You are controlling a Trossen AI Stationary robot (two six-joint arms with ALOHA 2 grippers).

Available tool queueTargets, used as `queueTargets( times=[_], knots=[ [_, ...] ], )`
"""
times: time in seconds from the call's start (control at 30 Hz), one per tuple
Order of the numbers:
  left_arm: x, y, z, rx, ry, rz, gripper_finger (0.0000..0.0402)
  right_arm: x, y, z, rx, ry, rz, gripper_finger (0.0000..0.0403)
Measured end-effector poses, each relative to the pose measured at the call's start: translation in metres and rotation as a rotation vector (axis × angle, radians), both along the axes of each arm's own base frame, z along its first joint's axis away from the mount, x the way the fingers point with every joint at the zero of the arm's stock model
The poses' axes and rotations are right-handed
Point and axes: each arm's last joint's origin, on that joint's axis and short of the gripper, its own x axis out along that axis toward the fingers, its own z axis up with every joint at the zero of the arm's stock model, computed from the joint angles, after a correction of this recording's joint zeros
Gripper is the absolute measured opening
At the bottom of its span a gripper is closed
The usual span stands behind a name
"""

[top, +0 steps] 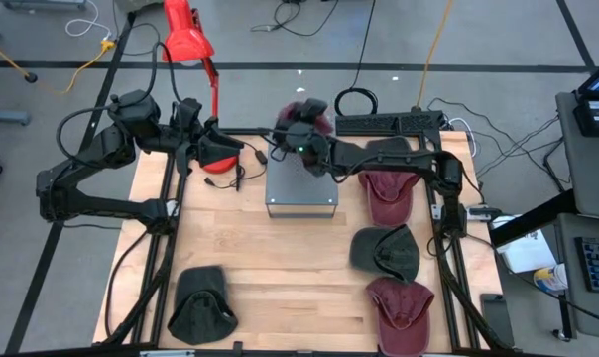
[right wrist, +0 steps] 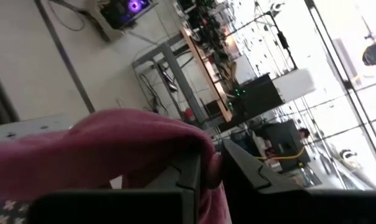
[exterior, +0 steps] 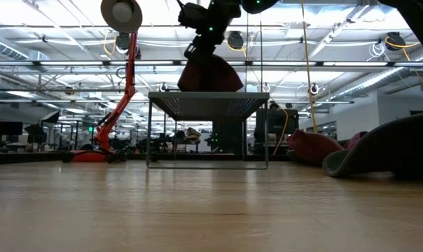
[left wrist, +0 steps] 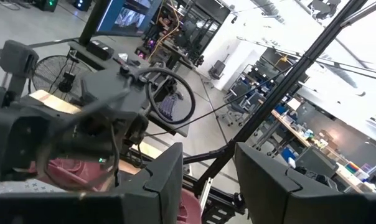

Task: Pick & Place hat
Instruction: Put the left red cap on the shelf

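High view shows the right gripper (top: 301,127) over the back edge of the grey stand (top: 300,188), with its jaws pinching a red hat (top: 319,123). The hat hangs just above the stand's top, so I think the step in hand is setting it down there. To do it well, the arm should go down slowly until the hat rests flat on the top, and only then let go. If it lets go too near the back edge, the hat could slide off.

The left gripper (top: 212,149) waits near the back left of the surface, with its jaws partly spread and nothing in them.

Low view shows what the high view cannot: the hat (exterior: 210,75) hangs right at the stand's (exterior: 208,105) top, and I cannot tell if it touches. The right wrist view shows the red cloth (right wrist: 113,149) squeezed between the two fingers (right wrist: 244,168). Only the high view shows all the other hats: two more red ones (top: 387,193) and two dark ones (top: 200,302) lying on the wood.
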Motion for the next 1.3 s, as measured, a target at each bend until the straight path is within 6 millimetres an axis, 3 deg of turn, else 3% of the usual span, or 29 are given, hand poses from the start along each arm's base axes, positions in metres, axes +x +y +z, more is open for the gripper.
queueTargets(
  times=[0.27, 1.3],
  knots=[
    [0.0, -0.001, 0.0, -0.003, 0.001, -0.036, 0.015, -0.005, 0.003, -0.015, 0.083, 0.024, -0.033, 0.0037],
    [0.0, -0.002, 0.0, -0.007, 0.003, -0.086, 0.015, -0.005, 0.063, -0.03, 0.134, 0.07, 0.006, 0.0055]
  ],
)
